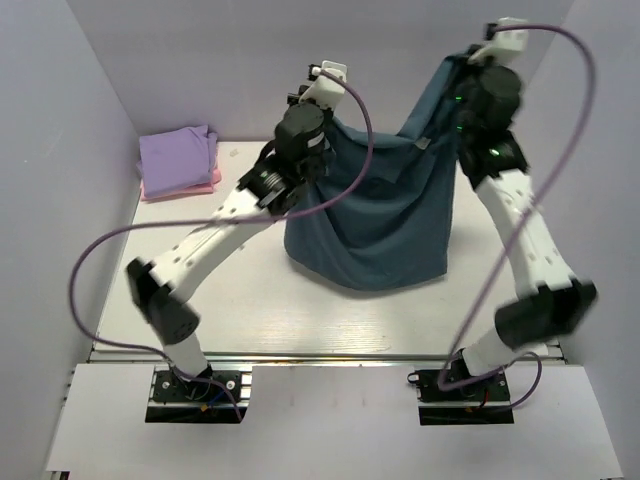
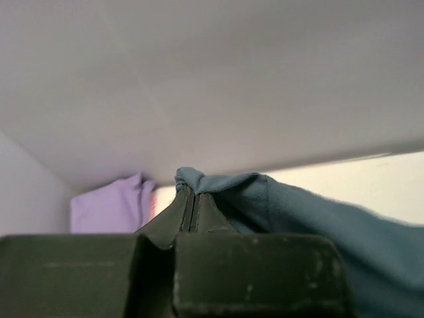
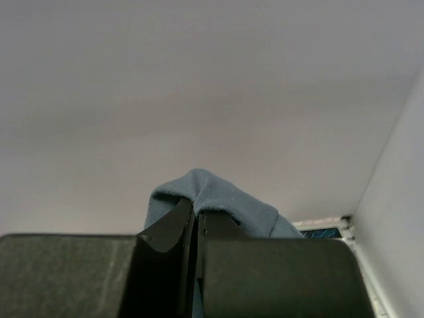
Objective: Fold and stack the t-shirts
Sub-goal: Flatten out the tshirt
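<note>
Teal-blue shirt (image 1: 375, 225): held up by both arms, hanging between them; lower part rests on table (image 1: 250, 300), centre-right.
Left gripper (image 2: 192, 199): pinched closed on a fold of the Teal-blue shirt's left top edge.
Right gripper (image 3: 195, 213): clamped tight on the right top edge, higher than the left, far right.
Lavender shirt (image 1: 178, 155): folded, far left corner, lying on top of the Pink shirt.
Pink shirt (image 1: 185, 187): folded; only its near edge shows beneath.
</note>
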